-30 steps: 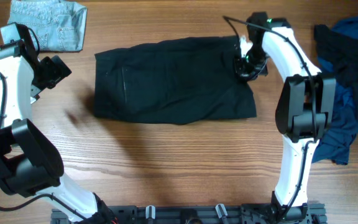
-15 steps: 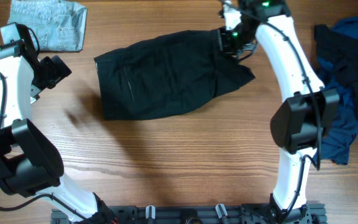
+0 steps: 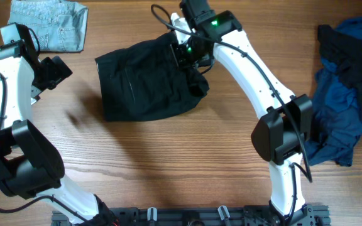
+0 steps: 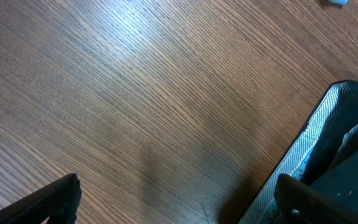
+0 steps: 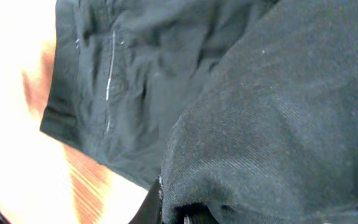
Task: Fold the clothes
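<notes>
A black pair of shorts (image 3: 140, 85) lies on the wooden table, its right end lifted and carried over the left part. My right gripper (image 3: 190, 53) is shut on that right end; in the right wrist view the black cloth (image 5: 272, 118) drapes over the fingers and the flat part (image 5: 123, 81) lies below. My left gripper (image 3: 54, 70) is open and empty above bare wood, left of the shorts. Its fingertips (image 4: 179, 199) show at the bottom corners of the left wrist view.
Folded light denim shorts (image 3: 52, 24) lie at the back left; their hem also shows in the left wrist view (image 4: 328, 155). A heap of dark blue and black clothes (image 3: 344, 81) lies at the right edge.
My right gripper has carried the right end of the black shorts leftward across the garment, from the far right to above its middle. The left arm has not moved.
</notes>
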